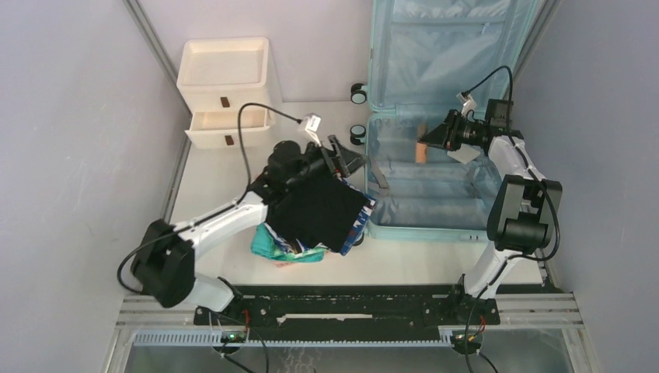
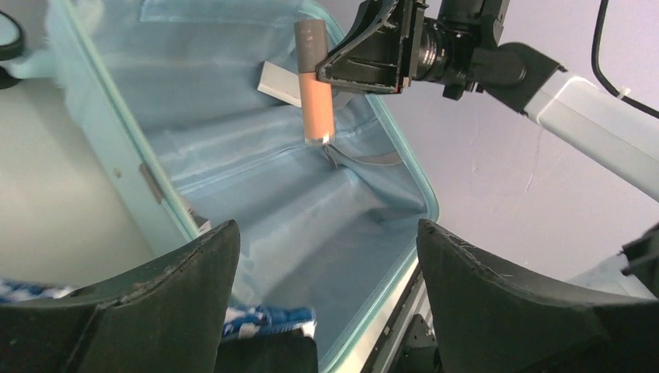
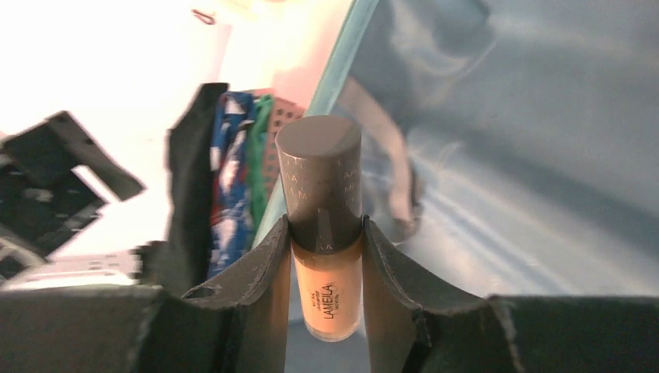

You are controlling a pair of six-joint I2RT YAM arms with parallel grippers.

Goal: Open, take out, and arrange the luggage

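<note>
The pale blue suitcase lies open on the table, its lid upright against the back wall. Its light blue lining fills the left wrist view and shows in the right wrist view. My right gripper hovers over the open suitcase, shut on a peach foundation bottle with a grey-brown cap; the bottle also shows in the top view and the left wrist view. My left gripper is open with wide jaws, just left of the suitcase, above a pile of folded clothes.
The pile has a black cloth on top, with blue-patterned and teal cloth beneath. A white drawer box stands at the back left with one drawer pulled out. Grey walls close in on both sides.
</note>
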